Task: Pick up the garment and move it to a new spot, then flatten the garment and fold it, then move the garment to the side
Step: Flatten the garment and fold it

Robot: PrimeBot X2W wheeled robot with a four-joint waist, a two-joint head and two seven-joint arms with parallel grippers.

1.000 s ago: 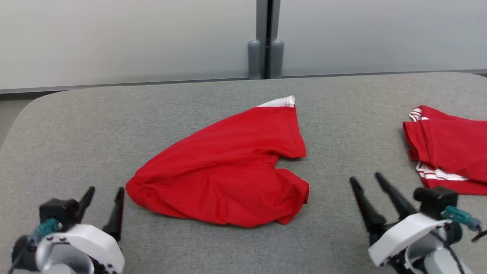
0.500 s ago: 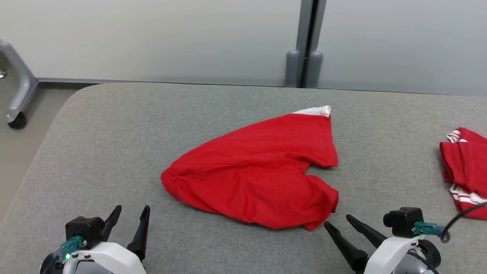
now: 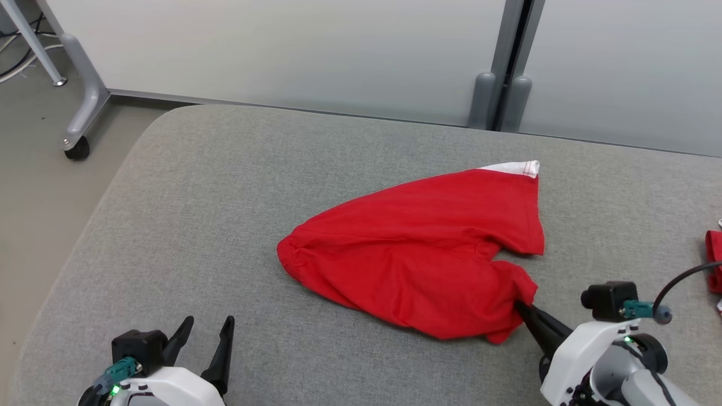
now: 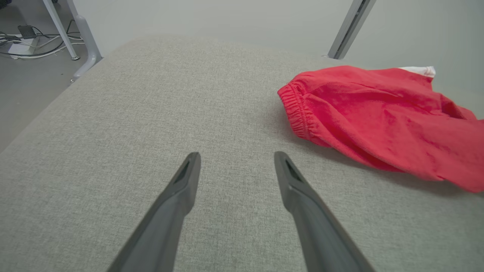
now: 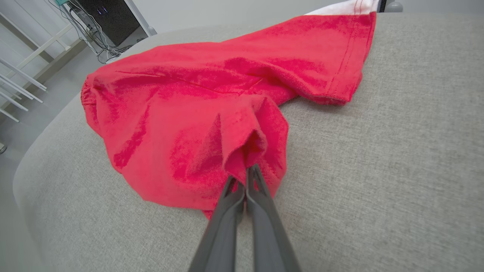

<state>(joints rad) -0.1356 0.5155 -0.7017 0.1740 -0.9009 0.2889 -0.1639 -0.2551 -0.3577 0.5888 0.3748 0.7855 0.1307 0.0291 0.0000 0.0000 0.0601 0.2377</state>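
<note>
1. Firmly pinched together, the right pincer [image 3: 520, 306] reaches in low from the lower right, its fingertips clamping a bunched leg hem of the red garment [image 3: 423, 254].
2. The left pincer [image 3: 208, 321] hovers at the lower left, fingers spread wide with nothing between them, well apart from the garment.
3. The garment lies crumpled mid-counter, its white-edged corner [image 3: 516, 167] toward the wall.
4. The counter [image 3: 197, 225] is grey and cloth-covered, with a rounded corner. Behind it stand pale wall panels [image 3: 282, 51] and a grey post [image 3: 510, 62]. A wheeled frame leg [image 3: 84, 96] stands on the floor [image 3: 34, 169] at the left.
</note>
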